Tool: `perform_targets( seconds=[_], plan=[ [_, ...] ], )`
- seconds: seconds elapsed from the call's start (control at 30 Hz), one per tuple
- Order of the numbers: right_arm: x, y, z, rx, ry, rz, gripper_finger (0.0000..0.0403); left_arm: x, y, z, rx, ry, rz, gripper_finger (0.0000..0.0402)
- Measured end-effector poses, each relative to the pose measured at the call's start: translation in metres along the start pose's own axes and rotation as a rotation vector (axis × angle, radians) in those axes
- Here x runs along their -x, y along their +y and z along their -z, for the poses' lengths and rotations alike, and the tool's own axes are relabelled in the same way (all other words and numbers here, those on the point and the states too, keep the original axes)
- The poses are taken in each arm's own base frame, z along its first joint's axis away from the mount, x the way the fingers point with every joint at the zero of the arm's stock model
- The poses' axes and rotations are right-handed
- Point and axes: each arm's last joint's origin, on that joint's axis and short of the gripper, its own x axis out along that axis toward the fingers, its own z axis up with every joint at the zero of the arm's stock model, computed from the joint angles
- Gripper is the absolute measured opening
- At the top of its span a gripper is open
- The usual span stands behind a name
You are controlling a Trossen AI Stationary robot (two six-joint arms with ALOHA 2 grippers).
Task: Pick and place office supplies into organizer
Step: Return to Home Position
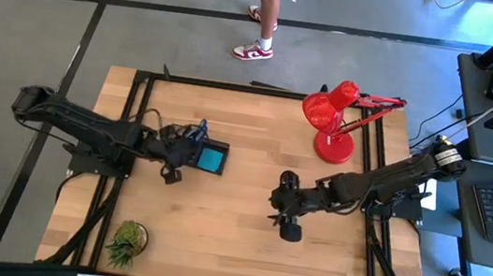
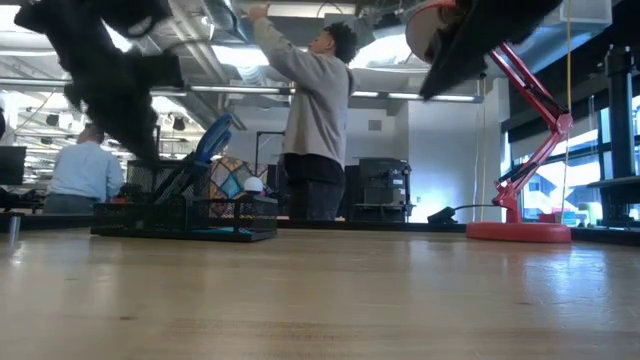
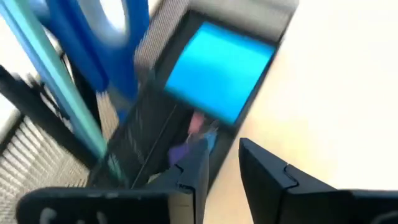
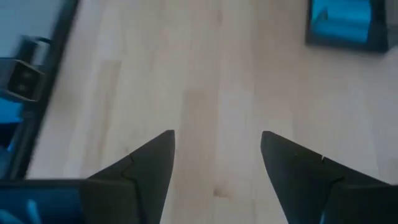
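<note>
Left claw, fingers a narrow gap apart and holding nothing, just above the organizer at centre-left of the high view; right claw, fingers wide apart and empty, over bare table right of centre. Inside the organizer: blue-handled scissors and pencils leaning in the cup section, cyan sticky-note pad flat in the low compartment. Judged light throughout: scissors stiff and smooth, best taken across the closed blades; pencils thin, apt to roll; pad soft-edged, best pinched by opposite sides. No loose supplies seen on the pale, smooth wood. Red lamp upper right, potted plant lower left; person standing beyond the far edge
</note>
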Motion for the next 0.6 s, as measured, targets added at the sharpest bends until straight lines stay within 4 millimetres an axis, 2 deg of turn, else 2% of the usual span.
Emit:
perform_targets(
  seconds=[0.1, 0.2, 0.43, 0.6],
  plan=[
    [0.016, -0.001, -0.003, 0.036, -0.058, -0.021, 0.0242, 0.017, 0.002, -0.005, 0.002, -0.125, 0.069, 0.0079],
    [0.029, -0.006, 0.004, 0.06, -0.139, -0.04, 0.0242, 0.036, 0.004, -0.009, -0.032, -0.264, 0.142, 0.0074],
    [0.054, -0.022, 0.045, 0.003, -0.362, -0.1, 0.0242, 0.076, 0.013, -0.008, -0.069, -0.524, 0.248, 0.0064],
    [0.066, -0.032, 0.074, 0.011, -0.507, -0.129, 0.0242, 0.085, 0.02, 0.009, -0.107, -0.651, 0.282, 0.0059]
  ],
)
